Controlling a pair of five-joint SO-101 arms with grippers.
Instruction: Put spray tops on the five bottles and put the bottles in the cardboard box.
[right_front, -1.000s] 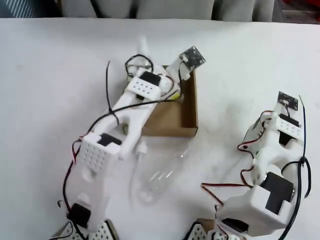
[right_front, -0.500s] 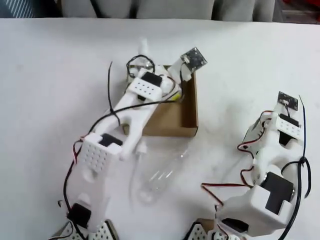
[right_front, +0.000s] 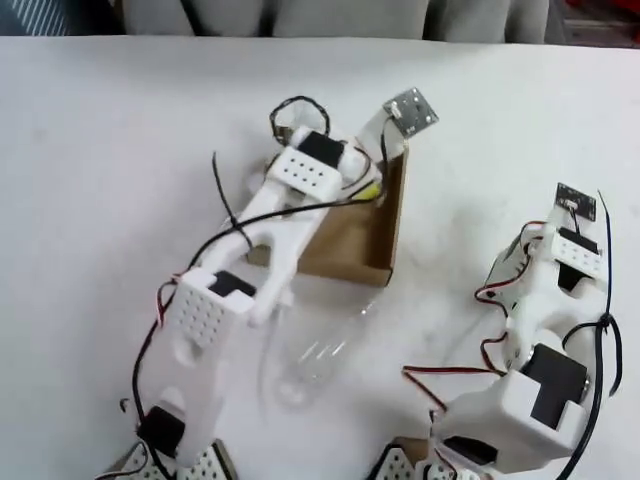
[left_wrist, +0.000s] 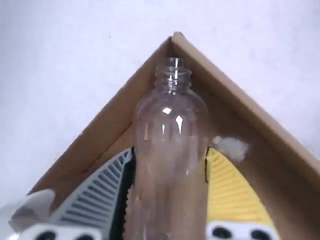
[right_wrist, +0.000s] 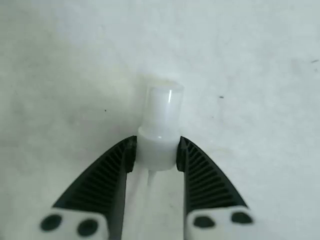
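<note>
The right gripper (right_wrist: 156, 145) has its two black fingers (right_wrist: 107, 185) drawn in snugly on a white spray top (right_wrist: 162, 112), pinching it at the collar. The cap end pokes out past the tips, with the white table (right_wrist: 250, 50) behind it. The left gripper (left_wrist: 170, 152) is parted just as wide as the clear bottle (left_wrist: 170, 125) it clamps, with the grey finger (left_wrist: 102, 192) on one side and the yellow finger (left_wrist: 227, 185) on the other. The bottle's threaded neck is bare and points into a corner of the cardboard box (left_wrist: 115, 120). A small white speck (left_wrist: 230, 147) sits on the box floor beside the yellow finger.

From above, a second bottle (right_front: 310, 350) lies on its side on the table between the arms, just in front of the box. Beyond it the left arm (right_front: 290, 200) stretches over the box, and the right arm (right_front: 545, 290) stands well apart to the side.
</note>
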